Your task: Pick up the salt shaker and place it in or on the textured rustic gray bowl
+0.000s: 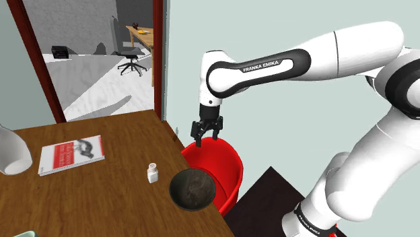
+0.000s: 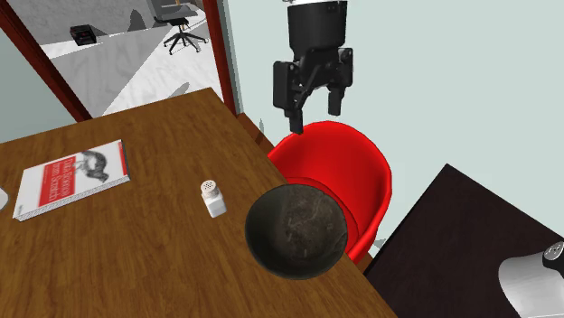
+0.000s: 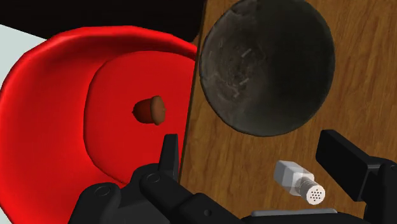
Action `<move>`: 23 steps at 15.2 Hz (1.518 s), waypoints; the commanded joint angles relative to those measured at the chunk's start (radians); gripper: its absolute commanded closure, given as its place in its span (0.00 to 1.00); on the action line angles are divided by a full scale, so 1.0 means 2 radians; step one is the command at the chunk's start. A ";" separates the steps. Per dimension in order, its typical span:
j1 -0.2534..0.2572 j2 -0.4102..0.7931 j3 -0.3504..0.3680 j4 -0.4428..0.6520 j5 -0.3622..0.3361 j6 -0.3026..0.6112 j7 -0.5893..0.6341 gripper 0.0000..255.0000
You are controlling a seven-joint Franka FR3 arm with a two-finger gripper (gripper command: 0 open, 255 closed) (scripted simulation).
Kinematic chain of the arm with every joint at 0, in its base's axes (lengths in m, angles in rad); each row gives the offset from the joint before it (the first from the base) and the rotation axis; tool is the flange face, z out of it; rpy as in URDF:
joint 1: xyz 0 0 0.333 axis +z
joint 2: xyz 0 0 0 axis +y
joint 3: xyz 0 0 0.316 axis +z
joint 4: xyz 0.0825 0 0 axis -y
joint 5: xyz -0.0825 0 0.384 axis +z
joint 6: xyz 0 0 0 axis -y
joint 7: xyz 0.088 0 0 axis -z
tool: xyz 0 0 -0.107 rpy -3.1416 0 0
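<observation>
A small white salt shaker (image 1: 153, 173) (image 2: 213, 198) (image 3: 297, 181) stands upright on the wooden table (image 1: 81, 195). Beside it, near the table's edge, sits a dark grey textured bowl (image 1: 192, 189) (image 2: 297, 229) (image 3: 266, 63), with nothing in it. My black gripper (image 1: 206, 137) (image 2: 314, 109) hangs open in the air above the red chair, past the table's edge and well above the shaker. In the wrist view the shaker lies just inside one finger (image 3: 347, 159), untouched; the other finger (image 3: 168, 153) is over the chair's edge.
A red chair (image 1: 225, 168) (image 2: 348, 172) (image 3: 70, 121) is tucked against the table's edge, with a small brown acorn-like thing (image 3: 151, 109) on its seat. A red and white book (image 1: 71, 154) (image 2: 70, 175) lies further along the table. An open doorway (image 1: 101, 54) is behind.
</observation>
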 commanded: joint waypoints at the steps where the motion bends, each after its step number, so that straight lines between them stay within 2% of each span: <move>1: 0.005 0.043 0.006 0.027 -0.003 0.015 0.012 0.00; 11: 0.041 0.241 0.019 0.198 -0.030 0.036 0.070 0.00; 19: 0.081 0.415 0.015 0.404 -0.052 0.001 0.106 0.00; 23: 0.083 0.421 0.015 0.386 -0.051 0.024 0.105 0.00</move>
